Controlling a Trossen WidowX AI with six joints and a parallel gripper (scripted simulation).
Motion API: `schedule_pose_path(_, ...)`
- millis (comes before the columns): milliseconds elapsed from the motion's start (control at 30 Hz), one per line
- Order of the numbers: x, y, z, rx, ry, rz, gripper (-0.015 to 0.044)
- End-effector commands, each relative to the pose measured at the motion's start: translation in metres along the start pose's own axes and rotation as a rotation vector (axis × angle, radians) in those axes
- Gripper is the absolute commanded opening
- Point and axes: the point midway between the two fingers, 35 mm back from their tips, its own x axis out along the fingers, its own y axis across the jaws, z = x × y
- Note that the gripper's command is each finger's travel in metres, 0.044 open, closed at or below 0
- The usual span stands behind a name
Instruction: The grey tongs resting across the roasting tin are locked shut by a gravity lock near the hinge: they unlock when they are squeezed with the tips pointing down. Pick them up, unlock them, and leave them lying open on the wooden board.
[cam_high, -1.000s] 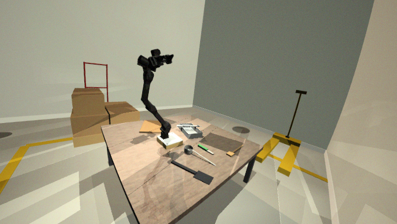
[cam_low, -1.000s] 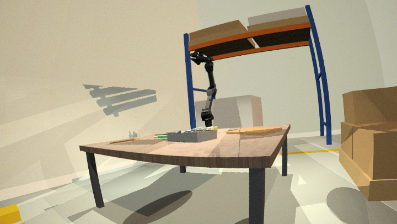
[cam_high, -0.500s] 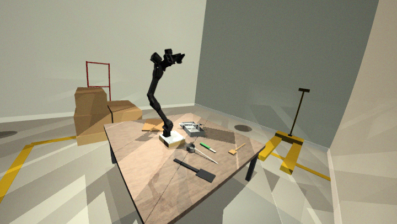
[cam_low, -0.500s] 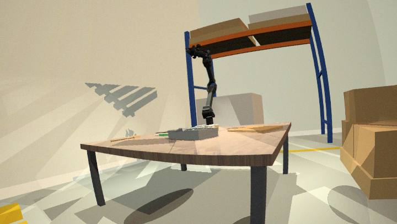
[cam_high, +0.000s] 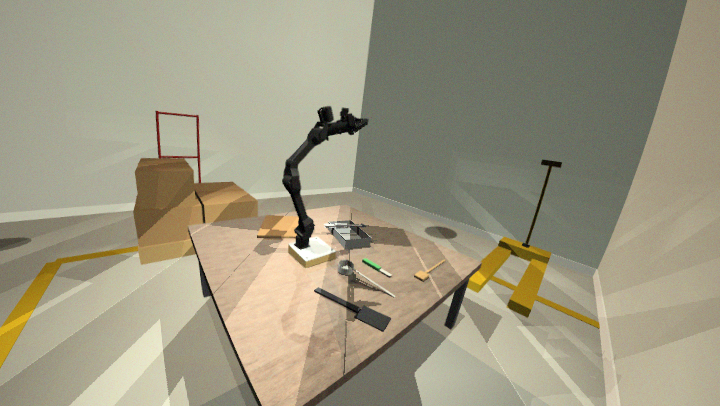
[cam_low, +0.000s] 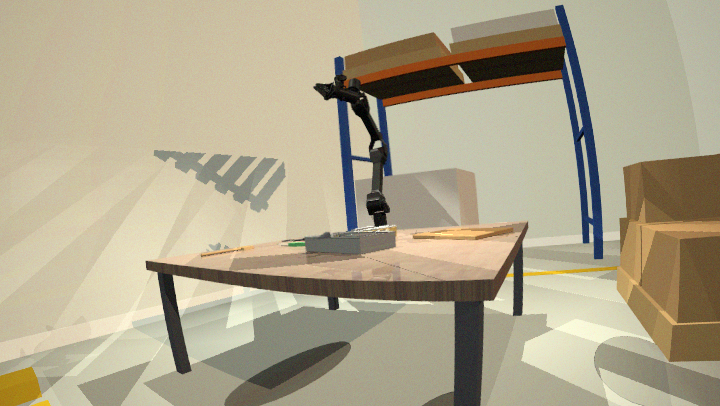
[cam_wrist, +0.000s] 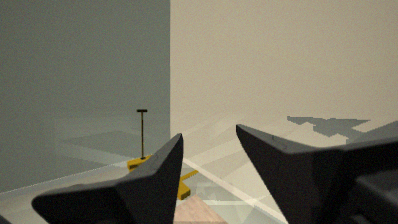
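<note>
Arm (cam_high: 302, 166) raised high w/ jaws part-open, empty; grey tongs (cam_high: 341, 223) lie across roasting tin (cam_high: 352, 238).

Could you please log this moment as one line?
phase: approach | gripper: open, empty, high above table | tongs: across roasting tin | wooden board: bare

The grey tongs (cam_high: 338, 223) are laid flat across the far rim of the grey roasting tin (cam_high: 352, 237), arms together. The wooden board (cam_high: 276, 226), pale and flat, is set near the tin, on the table's far edge.
</note>
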Motion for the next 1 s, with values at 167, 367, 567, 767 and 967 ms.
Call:
schedule_pose_path(167,0.038,0.095,-0.069,0.044,0.149,0.244,0.026)
schedule_pose_path(367,0.045,0.13,-0.099,0.046,0.219,0.334,0.026)
schedule_pose_path(567,0.051,0.196,-0.17,0.084,0.412,0.5,0.026)
schedule_pose_path(767,0.037,0.256,-0.252,0.142,0.667,0.652,0.026)
schedule_pose_path(967,0.002,0.305,-0.341,0.219,0.987,0.767,0.026)
